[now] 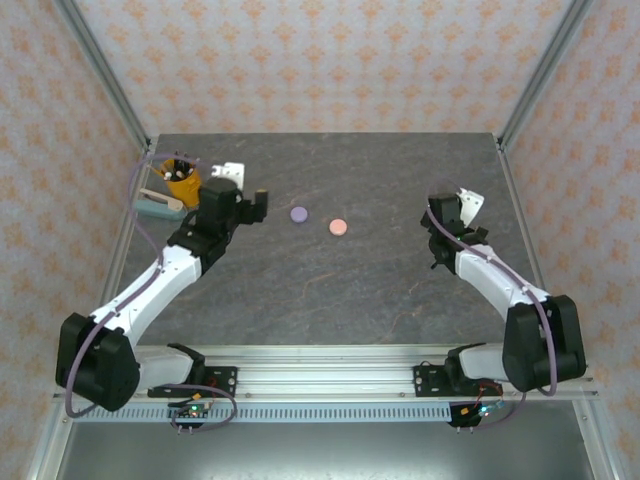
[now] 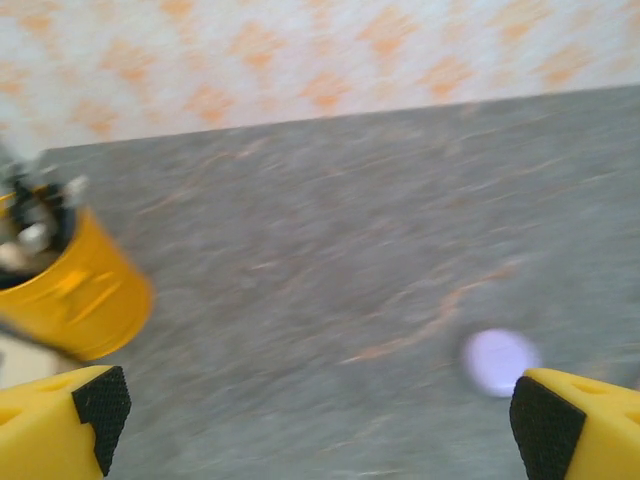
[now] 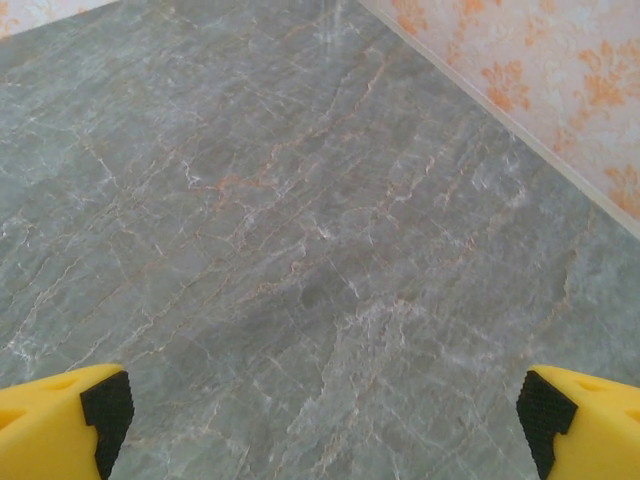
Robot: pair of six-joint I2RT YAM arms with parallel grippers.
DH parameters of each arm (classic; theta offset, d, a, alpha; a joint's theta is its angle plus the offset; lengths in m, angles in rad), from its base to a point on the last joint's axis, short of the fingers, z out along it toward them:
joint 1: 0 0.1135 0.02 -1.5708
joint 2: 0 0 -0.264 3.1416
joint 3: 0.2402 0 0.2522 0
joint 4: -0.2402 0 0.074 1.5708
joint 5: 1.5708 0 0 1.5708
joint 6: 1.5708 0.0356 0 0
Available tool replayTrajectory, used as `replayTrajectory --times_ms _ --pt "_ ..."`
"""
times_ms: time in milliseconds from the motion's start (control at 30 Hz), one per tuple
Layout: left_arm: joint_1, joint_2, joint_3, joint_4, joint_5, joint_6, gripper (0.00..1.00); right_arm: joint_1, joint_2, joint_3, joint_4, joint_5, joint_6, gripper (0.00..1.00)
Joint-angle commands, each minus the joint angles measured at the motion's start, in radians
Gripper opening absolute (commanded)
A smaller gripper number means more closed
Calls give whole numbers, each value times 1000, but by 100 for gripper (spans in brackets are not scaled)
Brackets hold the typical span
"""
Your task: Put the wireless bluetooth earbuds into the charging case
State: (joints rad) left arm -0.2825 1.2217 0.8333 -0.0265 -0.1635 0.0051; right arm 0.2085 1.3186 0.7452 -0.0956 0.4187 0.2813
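Two small round charging cases lie shut near the table's middle: a lilac one [image 1: 298,213] and a salmon-pink one [image 1: 338,227]. The earbuds are hidden from me. My left gripper [image 1: 245,190] hovers open just left of the lilac case, with nothing between its fingers. In the left wrist view, which is blurred, the lilac case [image 2: 498,361] lies just beyond the right fingertip [image 2: 545,425] of the left gripper [image 2: 322,415]. My right gripper [image 1: 452,206] stands open over bare table to the right of the pink case. In the right wrist view, the right gripper [image 3: 320,405] has only stone surface between its pads.
An orange cup [image 1: 181,181] holding small items stands at the back left, close behind the left gripper, and shows in the left wrist view as well [image 2: 75,290]. A teal object [image 1: 158,206] lies beside it. Patterned walls [image 1: 320,60] enclose the table.
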Motion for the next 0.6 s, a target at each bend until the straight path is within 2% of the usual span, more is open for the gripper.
replayTrajectory --times_ms 0,100,267,333,367,433,500,533,567 --pt "74 -71 -167 248 -72 126 100 -14 16 -58 315 102 -200 100" --pt "128 -105 -307 411 -45 142 100 -54 50 -93 405 86 -249 100" --pt "189 -54 -397 548 12 91 100 -78 125 -141 522 25 -285 100" --pt "211 -10 -416 619 63 71 100 -94 158 -245 717 -54 -298 100" --pt "223 4 -410 619 96 53 100 -96 190 -319 906 -76 -320 100" --pt "229 20 -397 626 145 58 100 -110 150 -330 839 -137 -310 100" --pt "233 36 -383 634 193 75 100 -127 225 -370 1006 -204 -329 100" --pt "236 46 -374 637 213 76 100 -127 238 -371 1014 -225 -339 100" --pt "236 51 -362 620 263 80 100 -133 204 -340 888 -235 -324 100"
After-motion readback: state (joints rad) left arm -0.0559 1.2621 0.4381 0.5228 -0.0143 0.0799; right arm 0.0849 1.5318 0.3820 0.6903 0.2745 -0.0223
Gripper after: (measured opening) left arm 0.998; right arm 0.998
